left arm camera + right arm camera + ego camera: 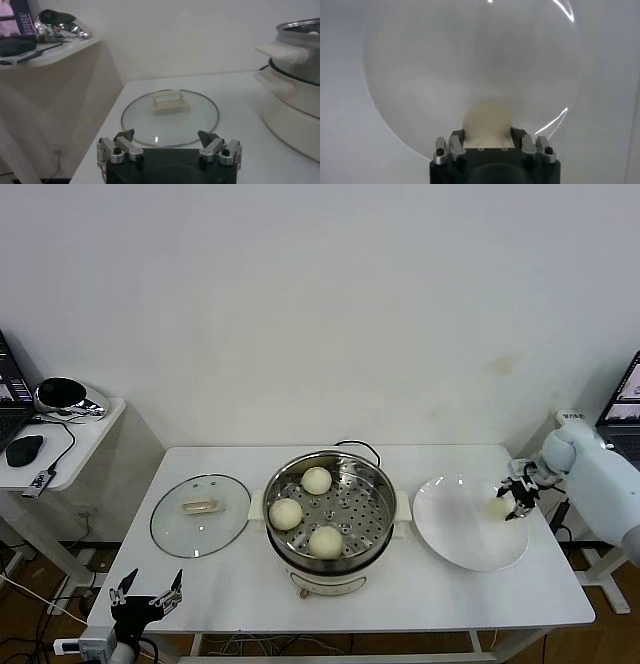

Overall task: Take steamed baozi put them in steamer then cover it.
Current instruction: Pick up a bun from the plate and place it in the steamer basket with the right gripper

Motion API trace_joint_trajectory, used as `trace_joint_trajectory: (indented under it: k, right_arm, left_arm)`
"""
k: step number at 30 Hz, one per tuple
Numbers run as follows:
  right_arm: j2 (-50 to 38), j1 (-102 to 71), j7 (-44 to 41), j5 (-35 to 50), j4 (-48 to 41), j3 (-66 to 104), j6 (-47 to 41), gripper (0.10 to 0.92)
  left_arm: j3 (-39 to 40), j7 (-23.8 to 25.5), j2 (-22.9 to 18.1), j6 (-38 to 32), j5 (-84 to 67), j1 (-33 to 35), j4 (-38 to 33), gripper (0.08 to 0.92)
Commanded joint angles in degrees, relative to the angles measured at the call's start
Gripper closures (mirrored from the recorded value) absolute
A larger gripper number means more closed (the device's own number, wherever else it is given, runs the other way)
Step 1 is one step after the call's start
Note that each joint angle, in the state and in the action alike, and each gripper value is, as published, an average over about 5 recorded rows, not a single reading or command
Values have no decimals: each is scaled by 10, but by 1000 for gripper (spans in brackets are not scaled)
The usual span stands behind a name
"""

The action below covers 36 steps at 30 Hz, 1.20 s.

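The steamer (392, 506) stands mid-table with three baozi on its perforated tray, at the far (317, 480), left (286, 514) and near (326, 541) sides. My right gripper (516, 498) is at the right rim of the white plate (462, 534) and is shut on the fourth baozi (497, 507). In the right wrist view the bun (487, 119) fills the gap between both fingers of the gripper (487, 136), over the plate (470, 60). My left gripper (147, 595) hangs open and empty off the table's front left corner.
The glass lid (200, 515) with its cream handle lies flat left of the steamer. The left wrist view shows it (170, 117) ahead of the open left gripper (170, 141), with the steamer's side (295, 95) beyond. A side desk (60, 434) stands at far left.
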Motion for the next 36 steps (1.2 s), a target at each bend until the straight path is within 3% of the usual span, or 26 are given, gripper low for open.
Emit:
trace_joint_trajectory:
  k: [1, 9, 17, 31, 36]
  right_arm:
    - [-92, 176, -23, 223, 214, -228, -121, 440]
    - [-42, 471, -42, 467, 356, -518, -221, 435]
    - [55, 549, -22, 615, 416, -590, -290, 439]
    - [195, 460, 16, 633, 366, -582, -339, 440]
    - [230, 418, 30, 594, 338, -569, -349, 440]
  left_arm:
    - [-3, -2, 7, 3, 14, -11, 0, 177]
    - [-4, -3, 12, 9, 31, -14, -14, 177]
    - [-1, -7, 14, 8, 28, -13, -34, 177]
    - [-4, -10, 11, 8, 24, -13, -50, 177]
    - [-6, -9, 11, 9, 19, -15, -50, 177]
